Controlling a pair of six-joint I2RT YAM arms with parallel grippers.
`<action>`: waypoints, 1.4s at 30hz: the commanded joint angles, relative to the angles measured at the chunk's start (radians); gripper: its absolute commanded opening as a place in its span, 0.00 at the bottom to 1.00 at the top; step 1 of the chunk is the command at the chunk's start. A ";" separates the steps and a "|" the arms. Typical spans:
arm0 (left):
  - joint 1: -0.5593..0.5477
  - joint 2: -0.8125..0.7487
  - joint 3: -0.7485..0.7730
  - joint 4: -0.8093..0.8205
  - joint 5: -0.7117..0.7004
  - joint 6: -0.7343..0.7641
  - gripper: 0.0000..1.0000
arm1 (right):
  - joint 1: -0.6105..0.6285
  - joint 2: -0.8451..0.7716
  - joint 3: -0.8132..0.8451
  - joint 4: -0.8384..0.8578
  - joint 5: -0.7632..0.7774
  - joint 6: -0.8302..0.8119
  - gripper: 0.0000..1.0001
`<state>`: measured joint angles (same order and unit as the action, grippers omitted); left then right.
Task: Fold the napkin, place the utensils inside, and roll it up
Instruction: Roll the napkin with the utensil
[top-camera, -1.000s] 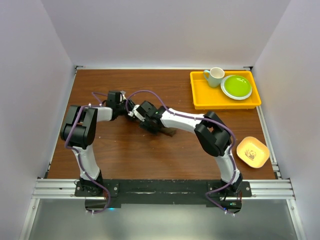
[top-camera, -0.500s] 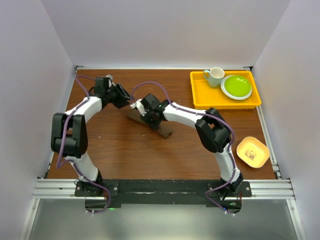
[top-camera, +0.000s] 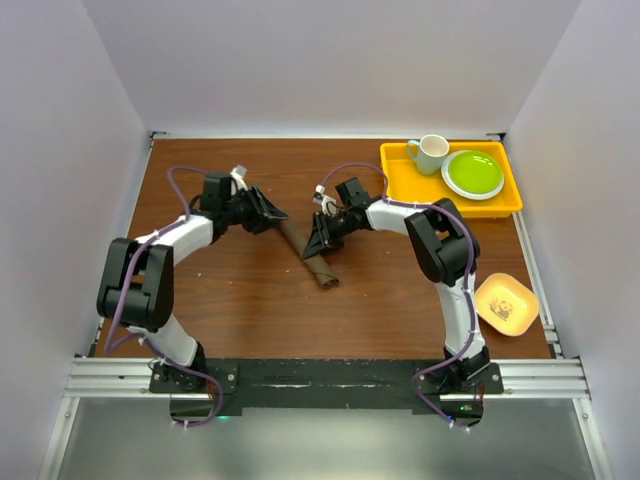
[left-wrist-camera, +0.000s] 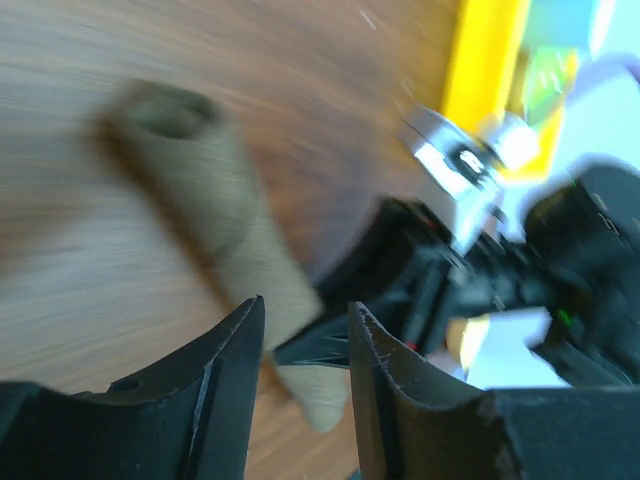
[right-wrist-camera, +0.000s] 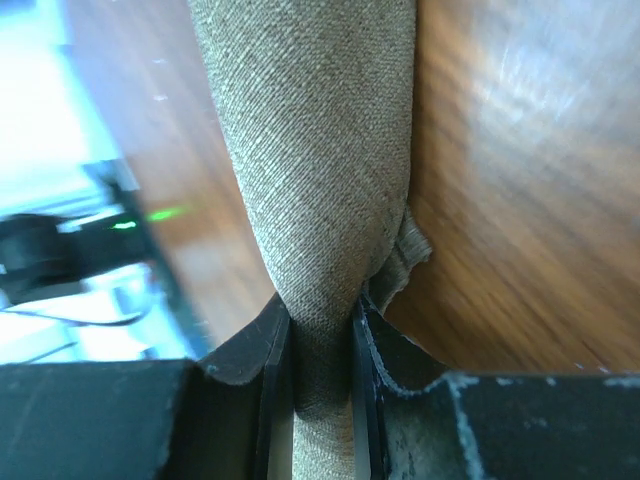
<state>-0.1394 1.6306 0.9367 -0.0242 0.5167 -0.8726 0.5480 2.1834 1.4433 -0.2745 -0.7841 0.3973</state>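
1. Shows the large dark brown cloth napkin (top-camera: 308, 255) rolled into a slim tube, lying flat on the brown wooden table (top-camera: 250, 310) near its middle, slanted from far-left to near-right.
2. From the left wrist view, blurred, shows the napkin (left-wrist-camera: 215, 200) as a tube with a hollow mouth at its farther end.
3. From the right wrist view, shows the weave of the napkin (right-wrist-camera: 310, 150) up close, with a small loose flap sticking out on one side just above the fingers.
4. Has the right end effector (top-camera: 322, 240) clamped across the roll's middle; up close, right end effector (right-wrist-camera: 320, 320) squeezing the cloth thin between both fingers.
5. Has the left end effector (top-camera: 272, 215) at the roll's far-left end, fingers apart; in its own view, left end effector (left-wrist-camera: 305, 310) with the roll's end below the gap; cannot tell whether the cloth is touched.
6. Farther out, at the far right corner, holds a yellow rectangular plastic tray (top-camera: 400, 195) carrying a pale mug (top-camera: 432, 153) and a round green plate (top-camera: 473, 173) side by side.
7. At the right edge, well apart from the roll, has a small pale orange bowl (top-camera: 505, 303).
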 joint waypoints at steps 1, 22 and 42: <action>-0.077 0.061 -0.004 0.255 0.118 -0.109 0.41 | -0.020 0.050 -0.066 0.103 -0.127 0.158 0.10; -0.089 0.394 0.050 0.386 0.172 -0.143 0.34 | -0.054 -0.034 0.034 -0.199 0.081 -0.110 0.52; -0.089 0.403 0.109 0.279 0.175 -0.117 0.33 | 0.288 -0.074 0.284 -0.520 0.933 -0.446 0.80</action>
<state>-0.2337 2.0163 1.0191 0.2974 0.7147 -1.0286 0.8200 2.0914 1.6787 -0.7418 -0.0307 -0.0109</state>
